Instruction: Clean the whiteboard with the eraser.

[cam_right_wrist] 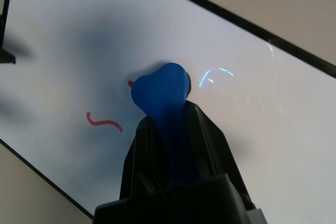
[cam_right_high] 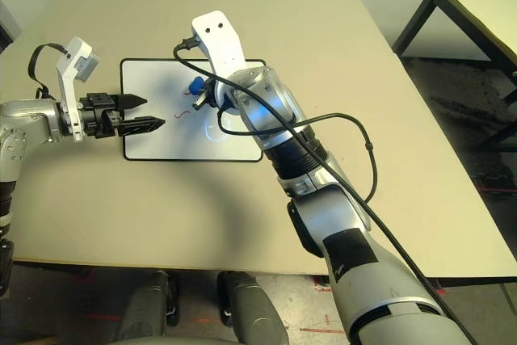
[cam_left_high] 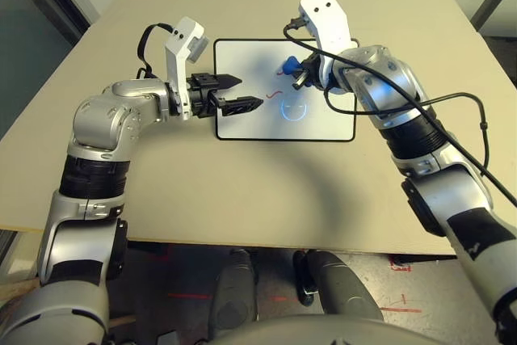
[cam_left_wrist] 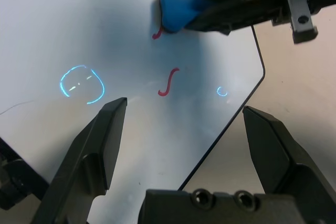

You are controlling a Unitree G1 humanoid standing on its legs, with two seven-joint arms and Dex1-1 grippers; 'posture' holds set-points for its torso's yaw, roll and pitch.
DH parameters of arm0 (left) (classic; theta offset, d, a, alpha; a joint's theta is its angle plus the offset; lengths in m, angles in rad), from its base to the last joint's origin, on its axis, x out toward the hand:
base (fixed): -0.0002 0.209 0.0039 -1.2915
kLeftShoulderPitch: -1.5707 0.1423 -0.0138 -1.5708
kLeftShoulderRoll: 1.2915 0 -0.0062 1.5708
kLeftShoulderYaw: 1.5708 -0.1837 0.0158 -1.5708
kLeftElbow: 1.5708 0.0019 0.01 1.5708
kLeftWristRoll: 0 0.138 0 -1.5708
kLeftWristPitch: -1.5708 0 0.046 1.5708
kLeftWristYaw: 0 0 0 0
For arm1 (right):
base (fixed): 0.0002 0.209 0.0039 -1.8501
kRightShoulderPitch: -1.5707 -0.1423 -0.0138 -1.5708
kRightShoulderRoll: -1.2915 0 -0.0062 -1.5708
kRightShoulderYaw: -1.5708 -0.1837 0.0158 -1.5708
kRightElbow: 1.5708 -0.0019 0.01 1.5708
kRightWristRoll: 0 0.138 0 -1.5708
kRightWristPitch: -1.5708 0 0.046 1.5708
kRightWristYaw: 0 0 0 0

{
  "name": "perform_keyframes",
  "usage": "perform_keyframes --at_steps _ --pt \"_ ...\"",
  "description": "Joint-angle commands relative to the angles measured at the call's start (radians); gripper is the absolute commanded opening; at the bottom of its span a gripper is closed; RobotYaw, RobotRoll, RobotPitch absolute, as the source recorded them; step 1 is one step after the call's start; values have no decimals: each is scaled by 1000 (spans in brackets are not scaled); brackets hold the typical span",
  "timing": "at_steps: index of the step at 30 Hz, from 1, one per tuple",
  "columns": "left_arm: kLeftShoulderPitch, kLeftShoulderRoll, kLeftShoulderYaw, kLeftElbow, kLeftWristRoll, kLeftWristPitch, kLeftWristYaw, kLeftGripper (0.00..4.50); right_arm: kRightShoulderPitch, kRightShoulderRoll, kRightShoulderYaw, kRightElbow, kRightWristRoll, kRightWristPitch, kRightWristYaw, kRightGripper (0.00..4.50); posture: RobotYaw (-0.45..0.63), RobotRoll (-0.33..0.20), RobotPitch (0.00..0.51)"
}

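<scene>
Clamped between the closed fingers of the right gripper [cam_right_wrist: 167, 124], the blue eraser [cam_right_wrist: 160, 92] is held at the whiteboard [cam_left_high: 242, 128], its end partly covering one red squiggle. A second red squiggle [cam_right_wrist: 104, 123] is left unwiped just beside the same gripper, on the side toward the left gripper [cam_left_wrist: 185, 129], whose fingers are parted widely, with nothing held between them, over the board's near-left part. Blue smiley lines [cam_left_high: 293, 109] are also seen on the board, near the eraser. The cleaning is judged to be under way but unfinished: the eraser is in hand, while both red marks are still to be fully wiped off.
</scene>
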Motion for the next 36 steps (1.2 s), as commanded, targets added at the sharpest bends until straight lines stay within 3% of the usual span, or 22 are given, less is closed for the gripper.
perform_keyframes --at_steps 1,12,23,36 --pt "13 7 -10 -25 -5 16 -4 4500 14 1 42 2 -2 2 22 619 -37 0 129" --pt "29 6 -2 -45 -8 32 3 4500 0 -6 76 6 -6 13 65 619 -32 0 138" --pt "42 6 5 -52 -12 34 10 4500 -101 -24 11 183 -27 -87 48 619 -29 0 138" --pt "42 8 2 -45 -13 26 9 4500 75 0 109 -63 -9 63 75 619 -27 0 142"
